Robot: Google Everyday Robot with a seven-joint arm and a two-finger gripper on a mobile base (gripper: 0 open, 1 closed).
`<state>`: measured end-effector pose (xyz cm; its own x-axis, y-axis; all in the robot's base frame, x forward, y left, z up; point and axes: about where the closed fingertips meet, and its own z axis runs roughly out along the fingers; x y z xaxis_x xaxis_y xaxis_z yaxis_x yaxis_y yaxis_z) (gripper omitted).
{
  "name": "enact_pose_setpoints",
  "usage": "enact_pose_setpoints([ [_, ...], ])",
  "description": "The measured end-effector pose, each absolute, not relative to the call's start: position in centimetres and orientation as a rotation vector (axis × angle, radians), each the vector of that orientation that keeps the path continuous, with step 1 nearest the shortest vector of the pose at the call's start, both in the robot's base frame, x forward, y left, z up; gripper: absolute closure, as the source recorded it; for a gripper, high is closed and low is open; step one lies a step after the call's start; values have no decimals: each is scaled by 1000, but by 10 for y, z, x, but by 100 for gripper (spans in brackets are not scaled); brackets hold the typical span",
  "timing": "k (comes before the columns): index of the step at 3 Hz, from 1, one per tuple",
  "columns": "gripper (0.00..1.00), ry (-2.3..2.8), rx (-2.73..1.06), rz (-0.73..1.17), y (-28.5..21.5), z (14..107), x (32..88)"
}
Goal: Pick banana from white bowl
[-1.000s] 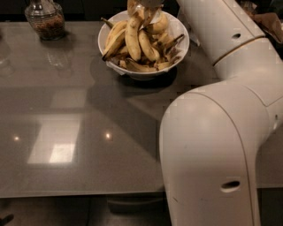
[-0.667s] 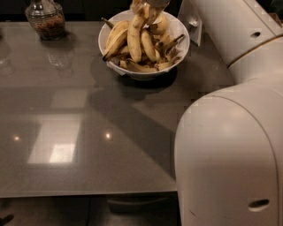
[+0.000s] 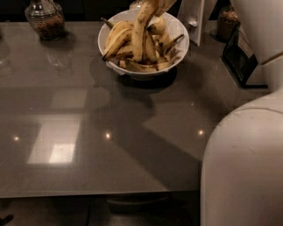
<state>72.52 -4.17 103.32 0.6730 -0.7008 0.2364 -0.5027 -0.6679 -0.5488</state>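
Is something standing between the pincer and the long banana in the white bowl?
Nothing visible does. The pincer is at the top edge of the view, directly at the upper end of the banana, which stands steeply among the other bananas in the white bowl.

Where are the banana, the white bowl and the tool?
banana point(image 3: 139, 35): camera view, middle of its body.
white bowl point(image 3: 186, 42): camera view, right rim.
tool point(image 3: 160, 6): camera view, top edge, at banana's upper end.
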Motion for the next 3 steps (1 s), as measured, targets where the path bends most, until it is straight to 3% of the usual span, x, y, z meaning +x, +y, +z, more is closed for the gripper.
enact_pose_setpoints([
  [3,100,1225,-2270,-283,-90,1041,658],
])
